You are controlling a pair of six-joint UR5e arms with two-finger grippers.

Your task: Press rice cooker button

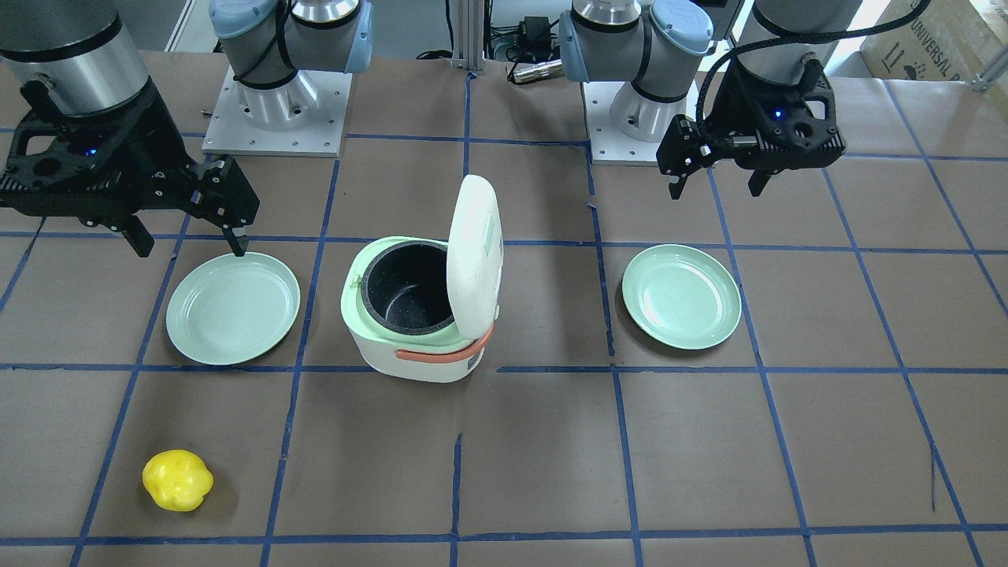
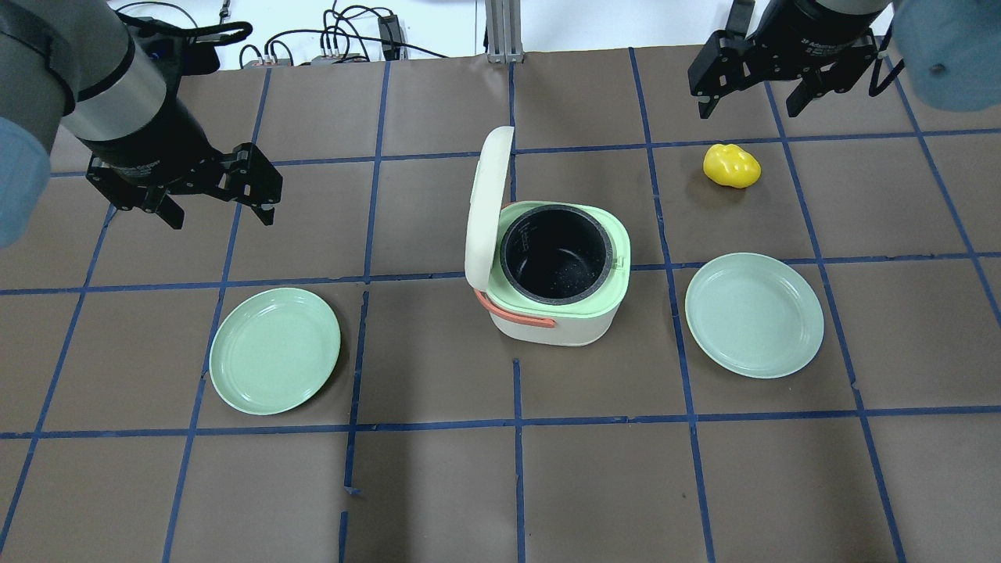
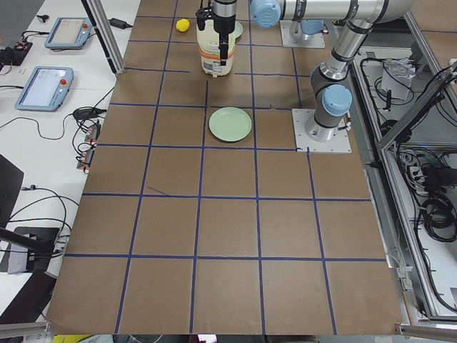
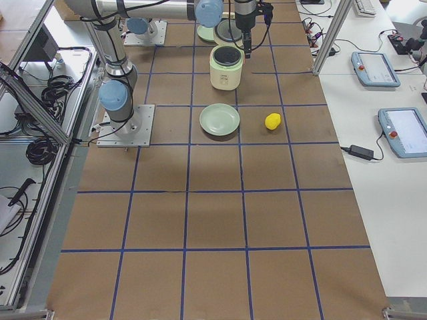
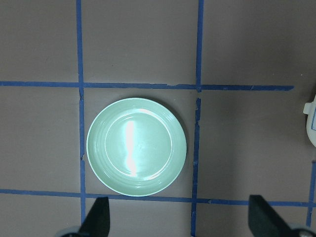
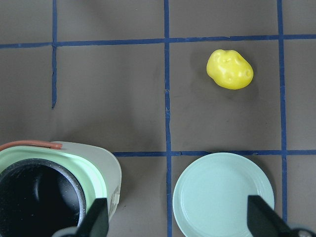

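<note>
Overhead exterior — left tool [image 2: 220, 216], right tool [image 2: 751, 106] gape empty.

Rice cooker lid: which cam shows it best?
Exterior front-facing: the lid stands open with its broad white face showing. Overhead sees it nearly edge-on; both side views show it tiny; the wrist cameras show no clear lid.

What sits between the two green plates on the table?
The rice cooker, its lid raised, stands between the left plate and right plate, clearest in the overhead view.
</note>
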